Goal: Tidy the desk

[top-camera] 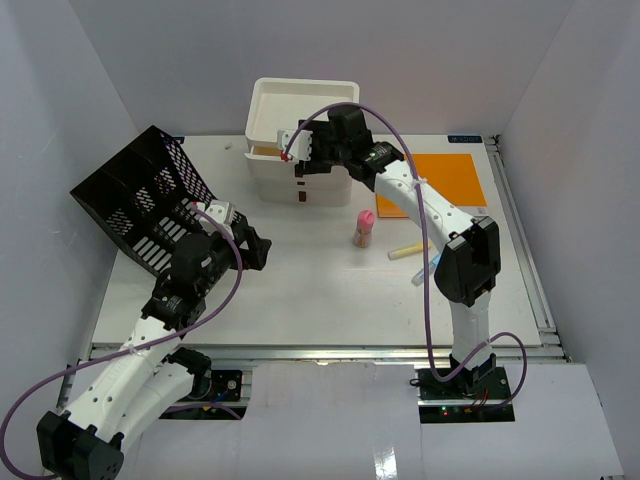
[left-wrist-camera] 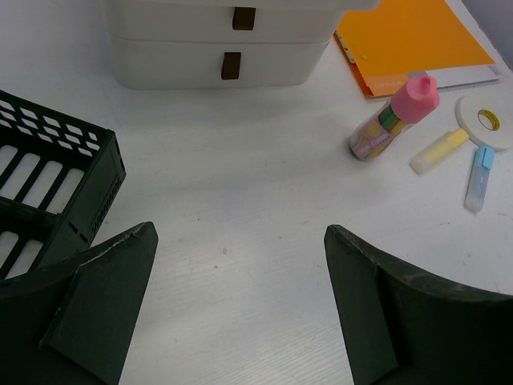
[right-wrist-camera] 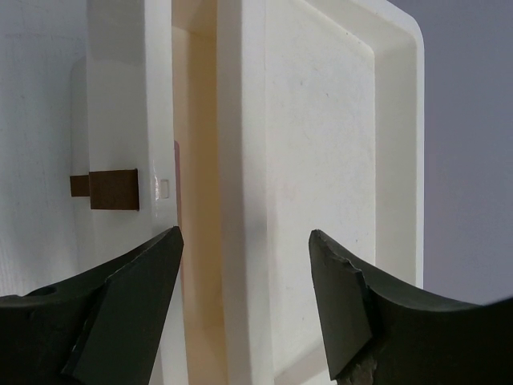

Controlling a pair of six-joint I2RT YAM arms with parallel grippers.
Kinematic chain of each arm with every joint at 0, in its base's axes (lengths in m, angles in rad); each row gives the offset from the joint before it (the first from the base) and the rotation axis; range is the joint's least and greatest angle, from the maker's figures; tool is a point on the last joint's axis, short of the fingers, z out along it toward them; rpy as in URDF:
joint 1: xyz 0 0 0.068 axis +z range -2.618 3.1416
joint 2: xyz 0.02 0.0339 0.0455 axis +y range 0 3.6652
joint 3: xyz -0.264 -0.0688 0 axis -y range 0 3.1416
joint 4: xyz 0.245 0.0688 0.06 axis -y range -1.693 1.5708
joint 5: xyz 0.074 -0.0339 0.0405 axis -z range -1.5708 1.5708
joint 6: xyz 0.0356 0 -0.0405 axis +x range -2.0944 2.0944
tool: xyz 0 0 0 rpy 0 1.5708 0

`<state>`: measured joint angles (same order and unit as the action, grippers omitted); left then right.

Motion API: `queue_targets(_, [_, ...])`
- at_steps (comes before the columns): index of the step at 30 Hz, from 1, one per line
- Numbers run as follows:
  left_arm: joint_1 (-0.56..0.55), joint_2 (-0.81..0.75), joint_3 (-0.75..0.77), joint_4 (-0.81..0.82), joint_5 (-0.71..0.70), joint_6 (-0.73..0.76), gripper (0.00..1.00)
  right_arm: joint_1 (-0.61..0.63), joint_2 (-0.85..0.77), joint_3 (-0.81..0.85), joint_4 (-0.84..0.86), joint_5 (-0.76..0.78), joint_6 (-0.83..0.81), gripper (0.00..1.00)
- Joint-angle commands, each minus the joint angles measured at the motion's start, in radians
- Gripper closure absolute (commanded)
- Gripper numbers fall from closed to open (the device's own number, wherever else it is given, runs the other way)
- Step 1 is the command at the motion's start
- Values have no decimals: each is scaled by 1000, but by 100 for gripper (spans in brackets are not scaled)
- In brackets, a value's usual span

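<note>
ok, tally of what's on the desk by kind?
Black mesh file rack: 1
White drawer box: 1
Orange folder: 1
Pink-capped bottle: 1
Markers: 2 (yellow marker, blue marker)
Tape roll: 1
Total: 7

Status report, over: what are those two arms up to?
Left gripper open, over desk by rack. Right gripper open above drawer box, top drawer ajar. Pink-capped tube, folder lying loose.

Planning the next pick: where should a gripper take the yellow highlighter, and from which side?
Probably across its mid-body, from straight above: the yellow highlighter lies flat on the desk, long sides free, while the tape roll crowds one end.
</note>
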<state>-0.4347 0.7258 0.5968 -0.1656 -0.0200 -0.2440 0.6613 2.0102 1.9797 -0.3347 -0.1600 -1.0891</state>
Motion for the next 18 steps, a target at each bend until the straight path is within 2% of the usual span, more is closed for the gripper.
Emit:
queue_targets(1, [4, -8, -6, -4, -14, 4, 4, -7, 1, 1, -67, -4, -35, 28])
queue_targets(8, [4, -11, -15, 18, 7, -14, 4, -21, -17, 105, -17, -37, 155, 27])
queue_targets(13, [3, -3, -42, 121, 67, -73, 4, -34, -62, 139, -7, -64, 271, 27])
queue_targets(18, [4, 141, -3, 262, 137, -140, 6, -76, -160, 67, -7, -186, 412, 27])
